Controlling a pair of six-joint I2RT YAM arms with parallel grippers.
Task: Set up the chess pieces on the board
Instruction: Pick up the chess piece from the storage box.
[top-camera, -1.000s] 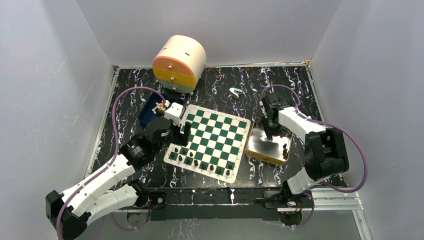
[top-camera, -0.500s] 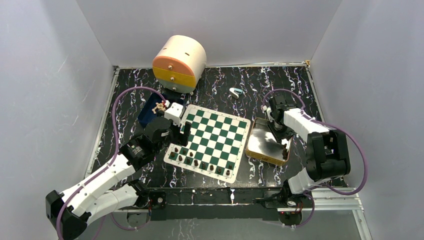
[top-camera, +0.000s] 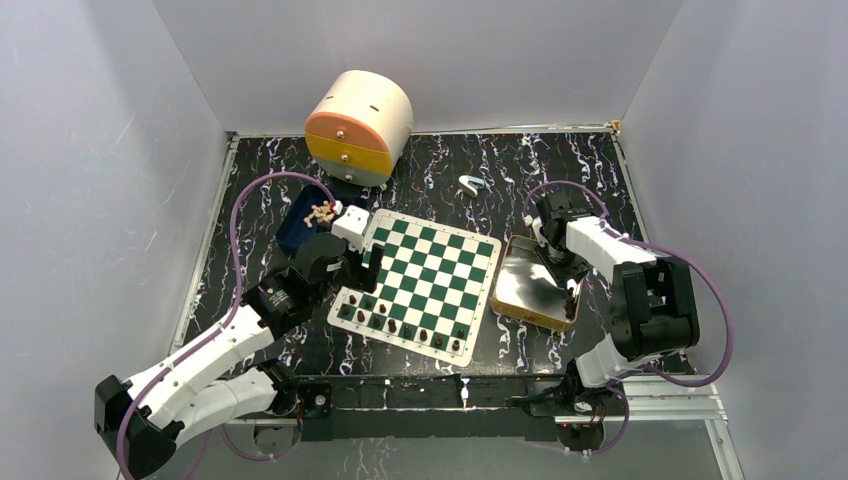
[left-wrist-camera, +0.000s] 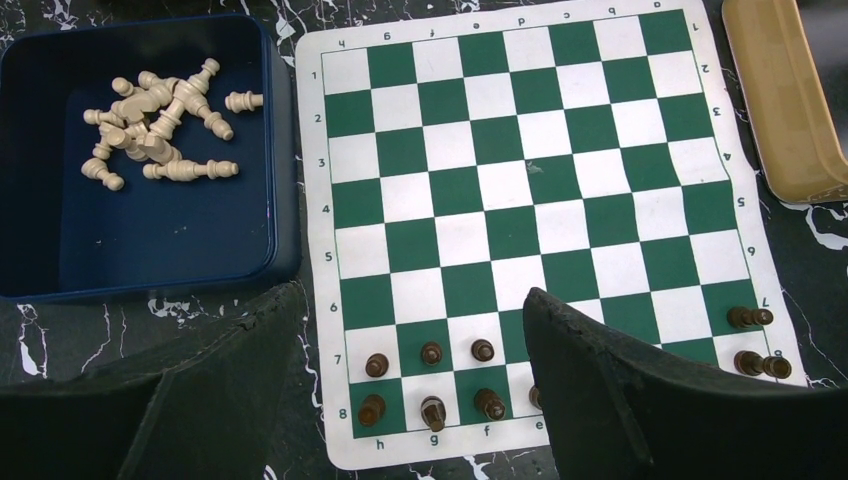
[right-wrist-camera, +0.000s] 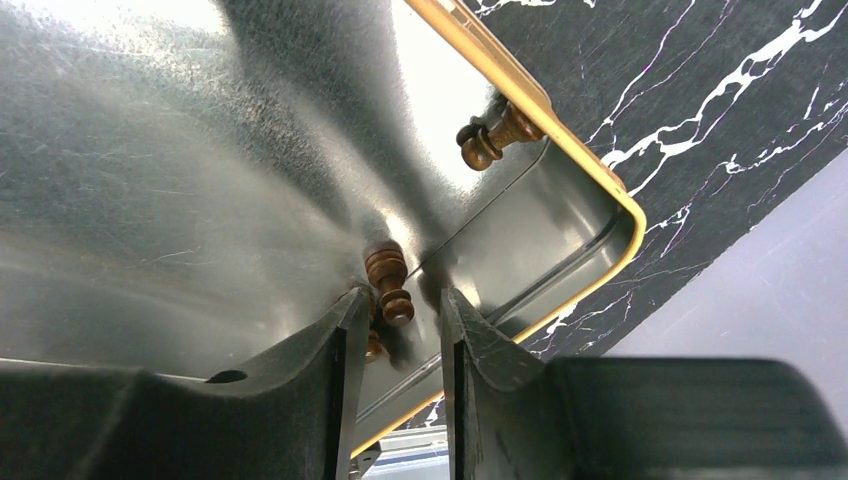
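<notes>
Left gripper is spread wide and holds nothing, hovering over the board's near-left corner. Dark brown pieces stand on rows 7 and 8. The pale pieces lie heaped in the blue box just beside the board. Right gripper is down in the gold-rimmed metal tray, jaws narrowly apart and straddling a dark piece, with a slight gap at one finger. Another dark piece leans at the tray's rim.

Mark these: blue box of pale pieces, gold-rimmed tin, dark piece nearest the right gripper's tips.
blue box (left-wrist-camera: 150, 250): left wrist view, bare floor.
gold-rimmed tin (right-wrist-camera: 150, 180): right wrist view, bare floor.
dark piece (right-wrist-camera: 390, 285): right wrist view, its turned body.
</notes>
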